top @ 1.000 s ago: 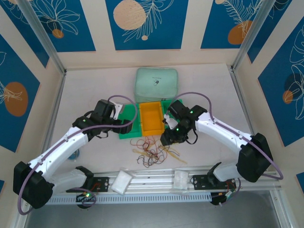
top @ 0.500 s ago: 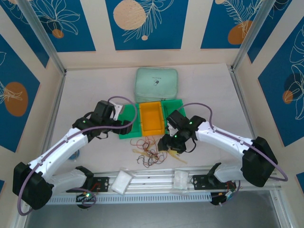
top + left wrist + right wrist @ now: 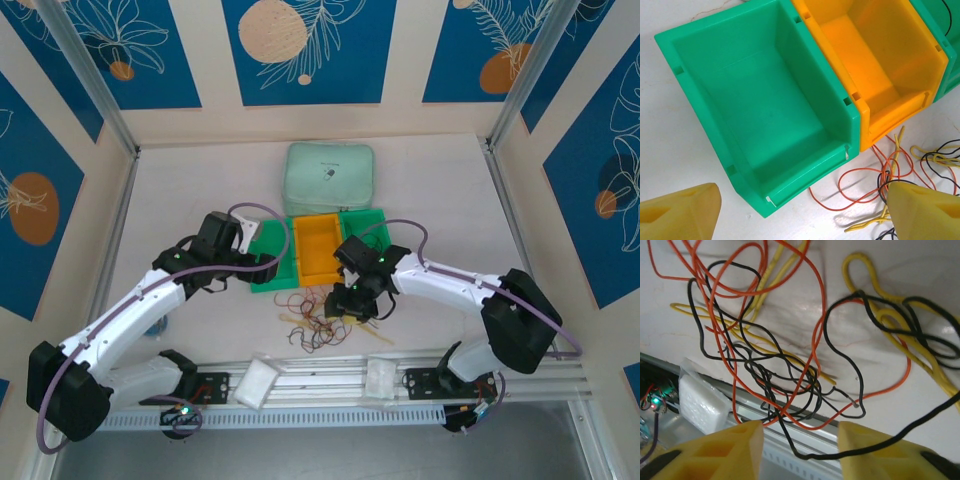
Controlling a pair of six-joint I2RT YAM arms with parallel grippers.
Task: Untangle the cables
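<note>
**A:** Where are the cables?
**B:** The cables (image 3: 318, 322) lie tangled on the table, just in front of the orange bin (image 3: 319, 246).
**A:** Right gripper?
**B:** The right gripper (image 3: 800, 427) is close over them, fingers apart. A black strand (image 3: 810, 456) crosses the gap, unpinched.
**A:** Left?
**B:** The left gripper (image 3: 802, 190) is spread wide and empty over the green bin (image 3: 765, 100), left of the orange one.
</note>
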